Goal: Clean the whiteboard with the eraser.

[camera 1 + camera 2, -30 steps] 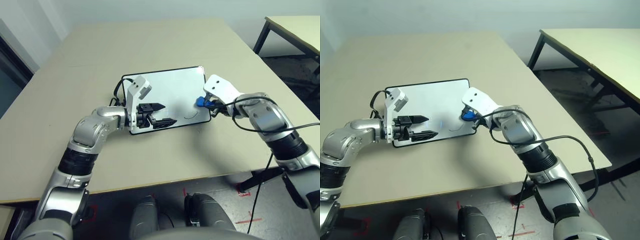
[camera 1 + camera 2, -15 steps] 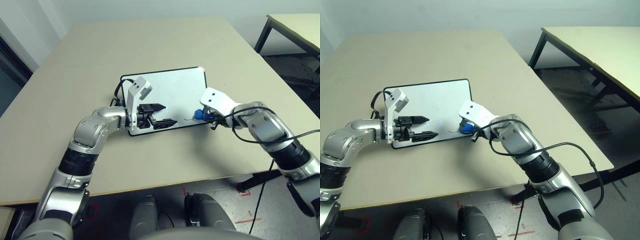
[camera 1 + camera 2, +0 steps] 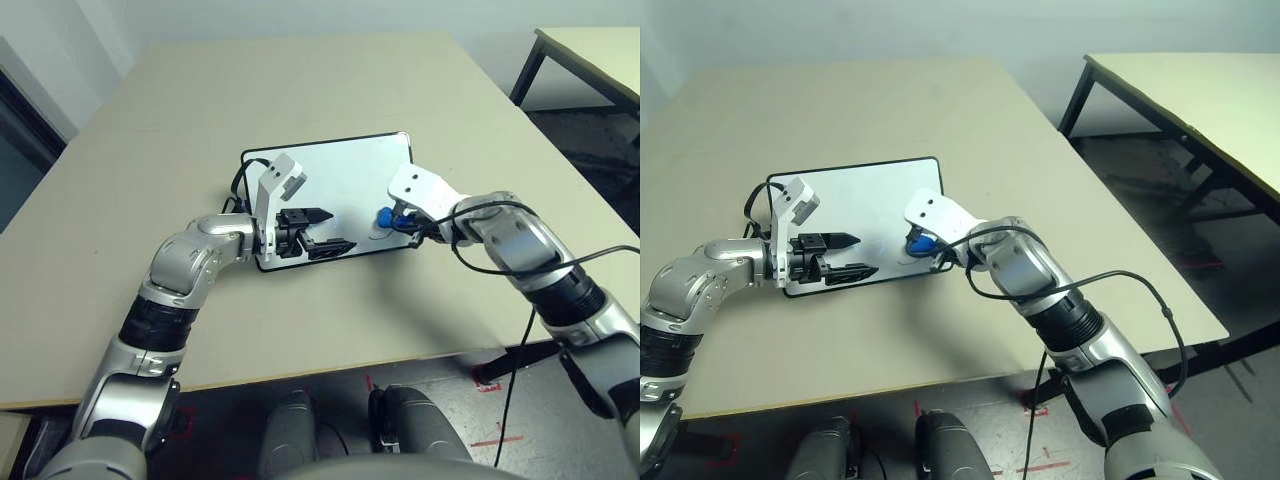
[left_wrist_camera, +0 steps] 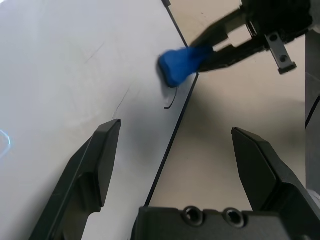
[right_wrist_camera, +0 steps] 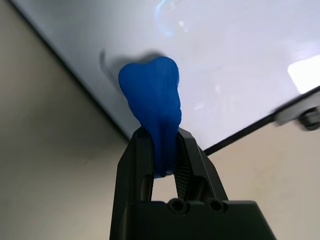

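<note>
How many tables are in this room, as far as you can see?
2. The big table in front of the robot carries the whiteboard; a second table stands off to the robot's right. Others may be out of view.

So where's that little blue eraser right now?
The eraser is pinched in the right gripper, pressed against the whiteboard near its front right corner, opposite the open left gripper.
</note>
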Motion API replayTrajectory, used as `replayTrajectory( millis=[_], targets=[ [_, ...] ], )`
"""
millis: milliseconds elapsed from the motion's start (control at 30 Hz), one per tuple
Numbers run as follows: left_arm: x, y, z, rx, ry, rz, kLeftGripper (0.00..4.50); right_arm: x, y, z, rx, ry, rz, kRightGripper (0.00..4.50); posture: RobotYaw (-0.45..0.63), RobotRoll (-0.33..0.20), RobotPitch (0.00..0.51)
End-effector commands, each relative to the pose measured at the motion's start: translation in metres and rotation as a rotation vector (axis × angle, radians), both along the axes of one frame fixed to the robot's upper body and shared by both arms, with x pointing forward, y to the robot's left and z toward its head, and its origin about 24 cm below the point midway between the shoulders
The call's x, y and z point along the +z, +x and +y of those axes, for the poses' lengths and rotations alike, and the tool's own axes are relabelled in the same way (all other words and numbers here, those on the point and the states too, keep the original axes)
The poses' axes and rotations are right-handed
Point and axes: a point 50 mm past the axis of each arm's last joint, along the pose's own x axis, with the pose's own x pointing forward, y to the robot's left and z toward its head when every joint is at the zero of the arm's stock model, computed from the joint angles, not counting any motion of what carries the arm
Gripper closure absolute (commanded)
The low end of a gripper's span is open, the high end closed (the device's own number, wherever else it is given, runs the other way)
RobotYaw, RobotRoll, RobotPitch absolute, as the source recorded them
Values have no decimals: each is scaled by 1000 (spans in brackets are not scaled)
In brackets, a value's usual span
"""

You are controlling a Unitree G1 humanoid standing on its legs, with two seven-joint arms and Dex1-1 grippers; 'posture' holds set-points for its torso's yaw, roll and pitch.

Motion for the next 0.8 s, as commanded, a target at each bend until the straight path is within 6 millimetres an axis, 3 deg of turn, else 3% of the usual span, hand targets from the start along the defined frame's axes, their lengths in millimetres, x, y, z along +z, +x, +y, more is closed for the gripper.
replayTrajectory(
  millis=[33,167,467,800],
  targets=[
    [-1,-1,-1,-5,9,-1,0,-16,-8,-4,7,-51,81,3935,-46,0,93],
    [0,0,-1,-3,9,-3,0,-16,-4,-6,-10,-48,68,3935,-48,0,92],
    [0,1,-1,-7,8,-6,0,8,24,-12,-106,-2,-57,3936,-53,0,91],
    [0,2,-2,-8,8,-8,0,-15,-5,-11,-31,-66,77,3936,-53,0,89]
  ],
)
